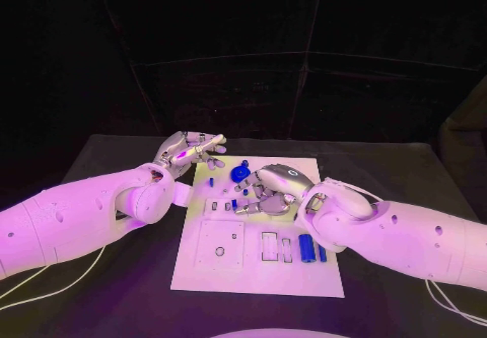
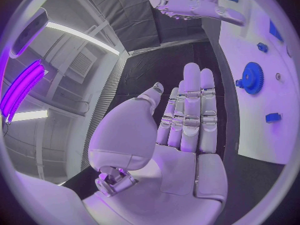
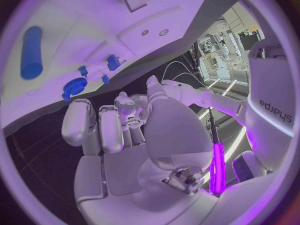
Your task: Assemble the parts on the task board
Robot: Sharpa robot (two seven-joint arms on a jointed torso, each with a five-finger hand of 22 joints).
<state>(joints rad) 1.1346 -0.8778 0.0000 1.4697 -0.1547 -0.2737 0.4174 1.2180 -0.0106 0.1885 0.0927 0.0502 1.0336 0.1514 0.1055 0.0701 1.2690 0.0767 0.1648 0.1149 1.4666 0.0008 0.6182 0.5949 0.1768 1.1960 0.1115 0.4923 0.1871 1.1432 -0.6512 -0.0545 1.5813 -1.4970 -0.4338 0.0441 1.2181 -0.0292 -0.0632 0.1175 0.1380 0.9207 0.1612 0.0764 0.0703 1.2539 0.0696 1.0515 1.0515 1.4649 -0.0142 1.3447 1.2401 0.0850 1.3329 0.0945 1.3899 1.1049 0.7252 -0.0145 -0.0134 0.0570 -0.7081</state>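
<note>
Toothed blue gear [image 1: 241, 172] on smooth white task board [image 1: 254, 274] — cylinder [image 1: 307, 248] lying nearby.

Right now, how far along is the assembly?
Early. The blue gear looks seated on the task board. Nothing is in hand: the left hand is flat and holds nothing, and the right hand hovers with curled fingers. The blue cylinder lies loose.

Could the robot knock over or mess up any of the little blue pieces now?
Maybe. The right hand hovers well above the task board, the blue gear and small blue pegs, so a stray finger might bump them if the hand comes down. The blue cylinder lies on its side near the right arm and could roll if nudged. The left hand waits open at the board's far corner.
</note>
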